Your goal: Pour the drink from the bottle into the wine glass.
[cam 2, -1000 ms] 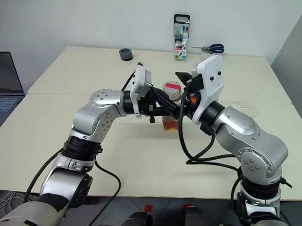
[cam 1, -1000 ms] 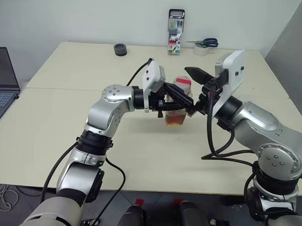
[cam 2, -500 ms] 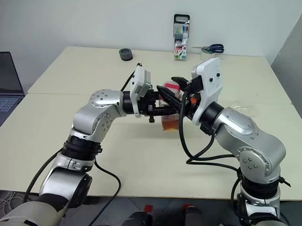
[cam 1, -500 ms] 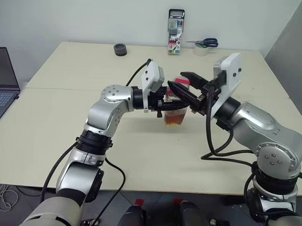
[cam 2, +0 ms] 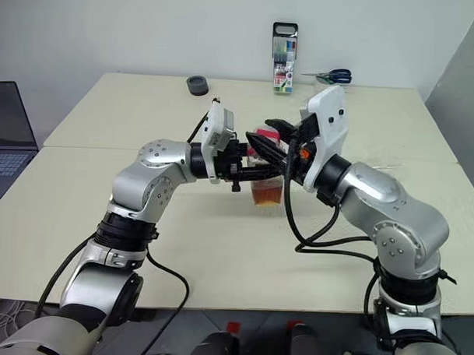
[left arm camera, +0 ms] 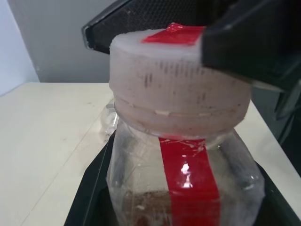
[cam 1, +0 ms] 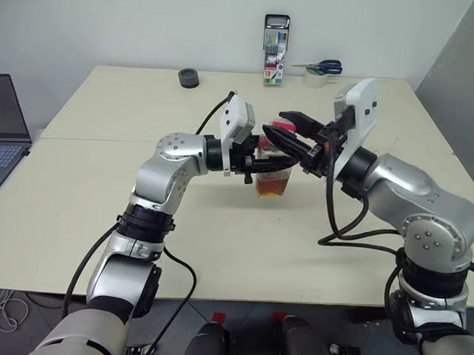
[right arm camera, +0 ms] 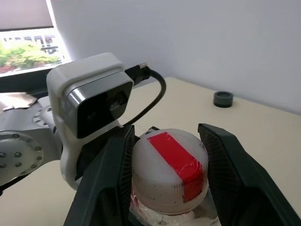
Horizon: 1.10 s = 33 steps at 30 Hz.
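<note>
The bottle is a small clear plastic one, upright just above the table. The amber drink fills its lower part. A red strip runs up its side and over its pale cap. My left gripper reaches in from the left, shut on the bottle's body. My right gripper comes from the right, its fingers closed on either side of the cap. The wine glass is mostly hidden behind my right forearm; a faint clear edge shows there.
A laptop sits at the left table edge. Along the far edge stand a black round lid, a pack of markers, and scissors lying on a tape roll.
My right gripper swung in over the bottle and its wide-open fingers closed around the cap. The left gripper and bottle stayed put.
</note>
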Each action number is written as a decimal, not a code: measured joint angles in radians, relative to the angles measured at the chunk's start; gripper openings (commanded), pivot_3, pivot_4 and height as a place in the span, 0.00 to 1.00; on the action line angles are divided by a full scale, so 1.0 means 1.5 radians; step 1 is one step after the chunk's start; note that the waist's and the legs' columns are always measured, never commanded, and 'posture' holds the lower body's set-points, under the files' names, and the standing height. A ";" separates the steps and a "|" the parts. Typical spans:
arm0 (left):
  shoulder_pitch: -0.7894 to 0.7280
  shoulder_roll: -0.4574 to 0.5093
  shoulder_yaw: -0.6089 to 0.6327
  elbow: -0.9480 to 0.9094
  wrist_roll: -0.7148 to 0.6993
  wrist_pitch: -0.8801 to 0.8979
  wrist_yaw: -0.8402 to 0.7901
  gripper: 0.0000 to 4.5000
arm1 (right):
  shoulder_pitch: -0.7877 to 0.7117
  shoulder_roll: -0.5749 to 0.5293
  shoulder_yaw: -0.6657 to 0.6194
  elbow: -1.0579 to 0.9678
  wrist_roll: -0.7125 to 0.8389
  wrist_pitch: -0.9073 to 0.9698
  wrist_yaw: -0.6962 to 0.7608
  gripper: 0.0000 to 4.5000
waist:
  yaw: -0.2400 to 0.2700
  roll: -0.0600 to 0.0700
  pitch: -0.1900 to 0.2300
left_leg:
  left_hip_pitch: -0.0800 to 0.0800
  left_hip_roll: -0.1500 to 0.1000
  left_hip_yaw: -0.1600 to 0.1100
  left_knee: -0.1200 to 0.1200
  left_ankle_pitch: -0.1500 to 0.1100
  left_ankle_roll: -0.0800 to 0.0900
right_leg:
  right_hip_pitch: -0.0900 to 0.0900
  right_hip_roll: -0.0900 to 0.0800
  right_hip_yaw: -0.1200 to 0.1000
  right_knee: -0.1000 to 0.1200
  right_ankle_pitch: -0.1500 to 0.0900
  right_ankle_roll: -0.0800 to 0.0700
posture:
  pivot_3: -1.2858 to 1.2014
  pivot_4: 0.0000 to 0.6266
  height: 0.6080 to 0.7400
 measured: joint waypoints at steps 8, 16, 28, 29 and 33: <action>-0.022 0.019 0.017 -0.014 -0.035 0.038 -0.047 0.40 | -0.105 -0.063 0.022 0.167 0.004 -0.047 0.251 0.41 | -0.001 0.000 0.000 | 0.000 0.000 0.000 0.000 0.000 0.000 | 0.000 0.001 0.000 0.000 0.000 0.000 | 0.52 0.24 1.00; -0.023 0.017 0.005 -0.014 -0.030 0.045 -0.051 0.40 | -0.084 -0.080 0.045 0.236 -0.059 -0.113 0.336 1.00 | 0.000 0.000 0.000 | 0.000 0.000 0.000 0.000 0.000 0.000 | 0.000 0.000 0.000 0.000 0.000 0.000 | 0.52 0.24 1.00; -0.026 0.008 0.021 -0.002 -0.006 0.004 -0.001 0.40 | 0.007 -0.073 -0.047 0.064 -0.027 -0.008 0.137 1.00 | 0.000 0.000 0.000 | -0.001 0.000 0.000 0.000 0.000 0.000 | -0.001 -0.003 0.000 0.000 0.000 0.000 | 0.52 0.24 1.00; -0.026 0.002 0.024 0.000 -0.005 0.000 0.006 0.40 | 0.010 -0.062 -0.048 0.046 -0.025 0.000 0.110 1.00 | 0.001 0.000 0.000 | -0.001 0.000 0.000 0.000 0.000 0.000 | -0.001 -0.003 0.000 0.000 0.000 0.000 | 0.52 0.24 1.00; -0.025 -0.006 0.017 0.006 0.001 -0.006 0.014 0.40 | 0.010 -0.013 -0.048 -0.010 -0.023 0.014 0.024 1.00 | 0.001 0.000 0.000 | -0.001 0.000 0.000 0.000 0.000 0.000 | -0.001 -0.003 0.000 0.000 0.000 0.000 | 0.52 0.24 1.00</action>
